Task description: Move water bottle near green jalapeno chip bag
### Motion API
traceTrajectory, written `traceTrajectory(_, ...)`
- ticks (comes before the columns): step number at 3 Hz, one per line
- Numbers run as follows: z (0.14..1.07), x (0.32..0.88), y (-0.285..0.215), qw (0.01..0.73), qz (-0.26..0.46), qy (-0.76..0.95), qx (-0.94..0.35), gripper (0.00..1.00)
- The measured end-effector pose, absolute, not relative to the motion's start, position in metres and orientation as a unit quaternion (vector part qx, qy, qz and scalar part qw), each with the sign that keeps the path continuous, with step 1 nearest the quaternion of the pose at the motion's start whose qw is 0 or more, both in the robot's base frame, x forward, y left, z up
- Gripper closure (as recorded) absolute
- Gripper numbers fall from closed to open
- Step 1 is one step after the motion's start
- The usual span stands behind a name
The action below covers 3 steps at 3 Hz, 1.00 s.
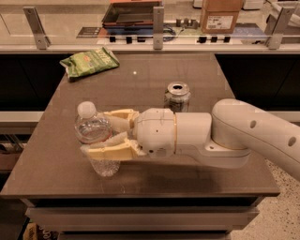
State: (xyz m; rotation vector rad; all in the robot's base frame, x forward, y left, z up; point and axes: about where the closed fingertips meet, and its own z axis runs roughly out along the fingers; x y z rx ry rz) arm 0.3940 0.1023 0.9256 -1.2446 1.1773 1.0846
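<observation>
The water bottle [92, 128], clear with a white cap, stands near the table's front left and leans slightly. My gripper [98, 133] reaches in from the right and is closed around the bottle's middle, one finger behind it and one [108, 150] in front. The bottle's base rests on or just above the table [140, 77]. The green jalapeno chip bag [89, 61] lies flat at the table's far left corner, well away from the bottle.
A silver drink can [177, 96] stands mid-table just behind my wrist. A counter with metal rail posts [158, 26], a tray and a cardboard box [221, 14] runs behind the table. The table's front edge is close below the bottle.
</observation>
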Motion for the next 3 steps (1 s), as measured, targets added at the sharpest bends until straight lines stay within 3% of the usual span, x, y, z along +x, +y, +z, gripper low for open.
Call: traceTrajectory(3, 0.98, 0.46, 0.041, 0.571, 0.412, 0.524, -0.479, 1.0)
